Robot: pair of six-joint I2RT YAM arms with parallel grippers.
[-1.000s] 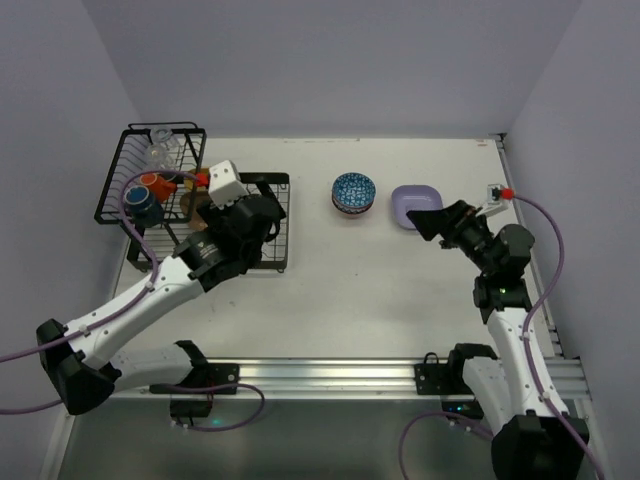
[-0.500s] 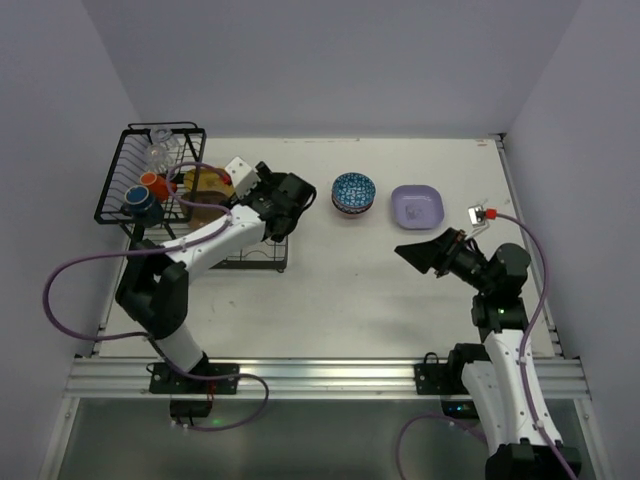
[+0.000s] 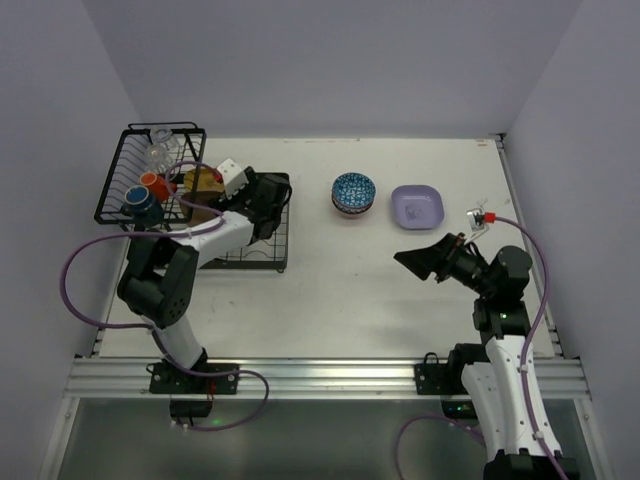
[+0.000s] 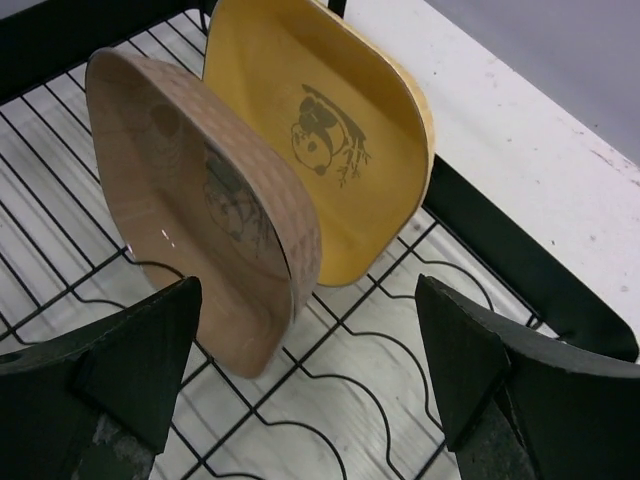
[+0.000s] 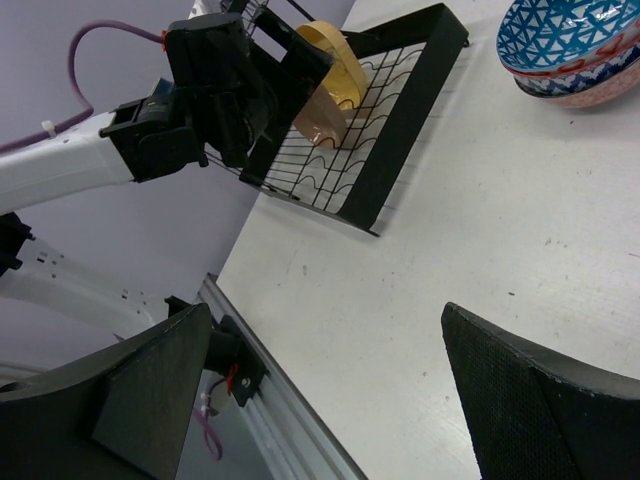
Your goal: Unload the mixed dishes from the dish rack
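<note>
The left fingers [image 4: 130, 370], apart, are framing the edge-on tan plate [image 4: 200, 210] at centre; the right fingers [image 5: 150, 400], apart, are hovering farther off.

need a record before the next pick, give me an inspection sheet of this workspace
surface: white table, faint specks
job's things: dish rack holds tan plate and yellow plate upright; orange mug, dark blue mug, clear glasses in its basket section; stacked bowls, lavender plate on table
clutter: nothing seen
end effectors: left end effector open, lined up on tan plate; right end effector open, empty, above table
cables: purple cable loops beside each arm
surroundings: plain walls, metal rail at near edge
</note>
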